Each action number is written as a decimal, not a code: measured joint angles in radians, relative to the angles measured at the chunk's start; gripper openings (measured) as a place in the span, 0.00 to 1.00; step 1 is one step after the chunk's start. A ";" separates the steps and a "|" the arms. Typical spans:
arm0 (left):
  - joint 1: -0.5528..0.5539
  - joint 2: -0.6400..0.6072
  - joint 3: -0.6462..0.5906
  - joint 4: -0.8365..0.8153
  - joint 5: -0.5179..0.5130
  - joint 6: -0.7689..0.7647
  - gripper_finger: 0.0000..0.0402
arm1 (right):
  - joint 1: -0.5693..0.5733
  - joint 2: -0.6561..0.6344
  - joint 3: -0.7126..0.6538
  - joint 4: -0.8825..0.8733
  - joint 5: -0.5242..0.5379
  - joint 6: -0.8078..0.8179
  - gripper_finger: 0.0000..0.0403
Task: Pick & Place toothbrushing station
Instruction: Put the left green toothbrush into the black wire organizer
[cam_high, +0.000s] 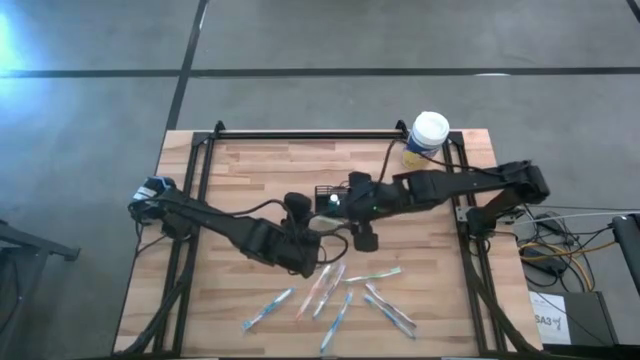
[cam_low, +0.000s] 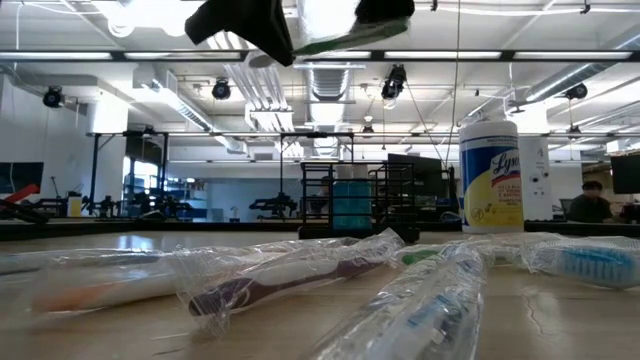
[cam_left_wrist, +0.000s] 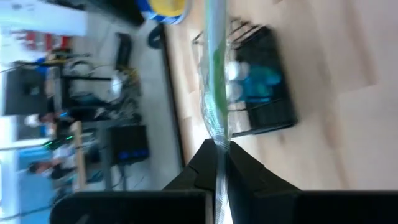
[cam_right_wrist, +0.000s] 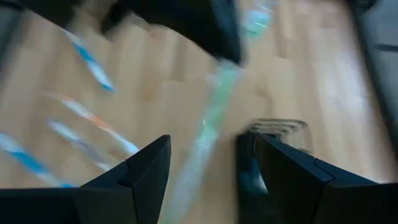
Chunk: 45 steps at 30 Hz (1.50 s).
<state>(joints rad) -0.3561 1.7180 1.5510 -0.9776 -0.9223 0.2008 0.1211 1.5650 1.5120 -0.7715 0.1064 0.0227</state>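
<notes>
Left wrist view: left gripper (cam_left_wrist: 219, 163) pinches a wrapped green toothbrush (cam_left_wrist: 216, 74) above the black mesh caddy (cam_left_wrist: 264, 81). Right gripper (cam_right_wrist: 205, 168) hangs beside it, fingers spread, holding nothing.

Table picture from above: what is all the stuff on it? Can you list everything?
table: one, light wood, under everything.
caddy: one, black wire mesh, middle of the table, something blue and white inside.
canister: one, white lid, yellow and blue, far edge on the right arm's side.
wrapped toothbrushes: about six, blue, orange and green in clear wrappers, lying loose at the near edge.
held toothbrush: one, green in a clear wrapper, lifted off the table, pointing towards the caddy.
left gripper: dark, shut on the held toothbrush, near the middle.
right gripper: dark, open, beside the caddy.
</notes>
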 joint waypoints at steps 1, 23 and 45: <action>0.000 0.000 0.000 -0.001 -0.020 0.001 0.03 | -0.010 -0.005 0.009 0.002 -0.050 0.012 0.57; 0.006 0.000 0.014 0.035 -0.008 0.027 0.03 | -0.064 0.117 0.070 -0.111 -0.081 0.057 0.51; -0.023 -0.002 0.029 0.050 0.008 0.056 0.18 | -0.065 0.101 0.050 -0.084 -0.137 0.023 0.04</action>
<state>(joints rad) -0.3787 1.7164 1.5800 -0.9274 -0.9144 0.2565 0.0563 1.6658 1.5616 -0.8556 -0.0303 0.0456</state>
